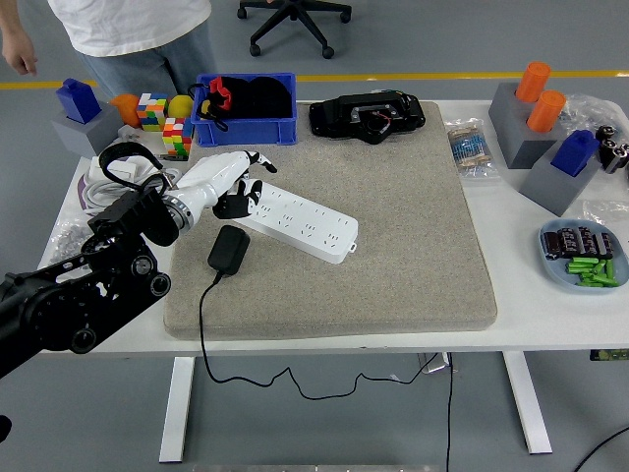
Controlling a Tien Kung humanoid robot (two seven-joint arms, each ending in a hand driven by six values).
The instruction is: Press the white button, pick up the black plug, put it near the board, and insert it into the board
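Near edge of white surface [324,336]: bare rim, black cable hanging below it. Grey mat [393,256] covering centre of surface.

Black plug [228,248]: lying flat on mat, free of any grip, just beside near-left end of white power strip [295,219]. Cable trailing from plug toward near edge. Placement near the board judged complete; insertion judged not yet done, with no prongs seated in any socket.

Left hand [228,184]: reaching in from left, resting over left end of power strip, fingers spread and loosely curved, nothing grasped. Fingertips at or very near strip's left end, where the white button is presumed to sit; button itself not discernible, contact not confirmed. Press step therefore judged in progress or pending. Right hand: not visible.

Remaining: confirm button press, regrasp plug, align over a socket, insert.

Farther back: blue bin [247,107] and black case [368,115] at far edge. Person [133,29] standing beyond far-left corner, hands clear of surface.
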